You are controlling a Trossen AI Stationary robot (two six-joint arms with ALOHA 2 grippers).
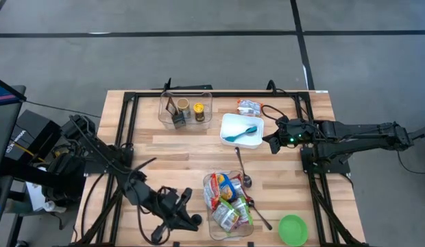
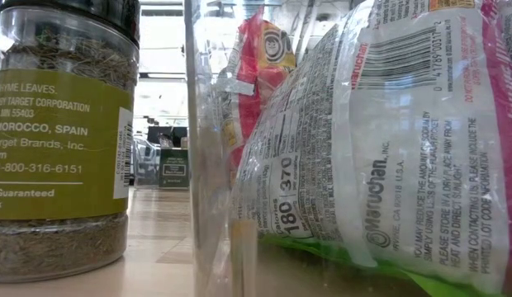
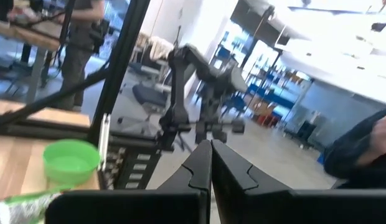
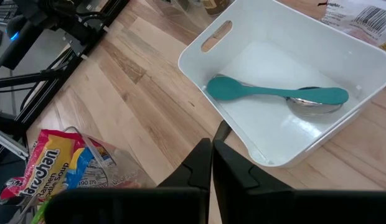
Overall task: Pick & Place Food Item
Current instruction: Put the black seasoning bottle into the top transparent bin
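Note:
A clear bin [image 1: 228, 202] near the table's front holds several food packets, among them red-and-yellow ramen packets [image 4: 56, 160] and a green-edged one [image 2: 388, 140]. My left gripper [image 1: 186, 200] is shut, points level just left of this bin and holds nothing; its fingertips [image 3: 210, 149] meet. My right gripper [image 1: 269, 143] is shut too, slanting down beside the right edge of a white bin [image 4: 286, 81]. A teal spoon [image 4: 274, 93] lies in that bin.
A second clear bin [image 1: 185, 110] with jars stands at the far side, a loose packet [image 1: 250, 106] next to it. Metal spoons [image 1: 241, 168] lie between the bins. A green bowl [image 1: 293, 230] sits front right. A thyme jar [image 2: 62, 140] stands by the clear bin's wall.

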